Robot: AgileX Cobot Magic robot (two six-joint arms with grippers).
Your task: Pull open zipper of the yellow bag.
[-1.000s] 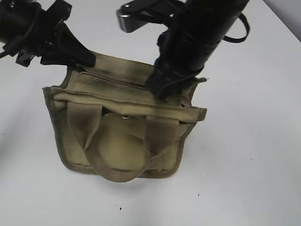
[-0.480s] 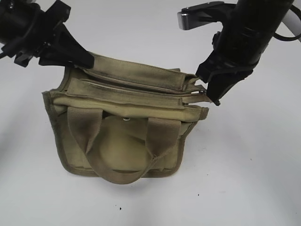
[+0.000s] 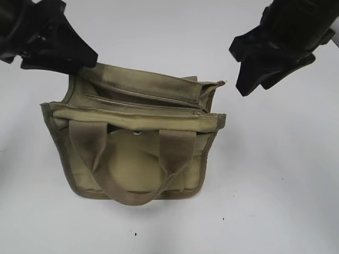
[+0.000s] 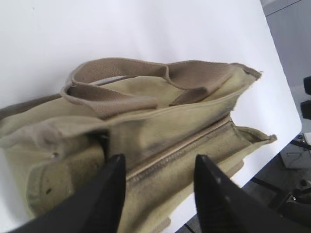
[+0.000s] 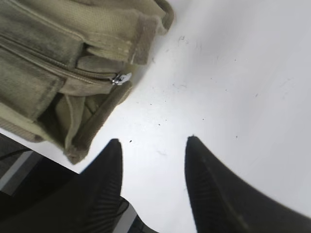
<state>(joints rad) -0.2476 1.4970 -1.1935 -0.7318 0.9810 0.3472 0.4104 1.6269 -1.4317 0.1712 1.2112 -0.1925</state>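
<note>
Exterior view, left to right: the left end effector (image 3: 79, 57) hangs above the rear left corner of the yellow bag (image 3: 132, 153), its jaws spread and holding nothing. The left wrist view confirms this, with both black fingers (image 4: 109, 194) parted over the fabric.

The bag stands upright at the middle of the white table (image 3: 275, 185). It is a small, boxy canvas tote with darker woven webbing handles (image 3: 132, 174) drooping down its front face and matching edge trim. The zipper (image 3: 145, 103) runs along the top as a thin straight line; in the right wrist view its small silver pull tab (image 5: 120, 78) sits at the right end of the track.

The right end effector (image 3: 254, 79) hovers just off the bag's right end, released and empty.

Handling judgement: the canvas looks soft, light and easily creased, so it will likely slide or fold unless one corner is pinned. The rigid metal tab is the best grasp point, though small and probably slippery.
</note>
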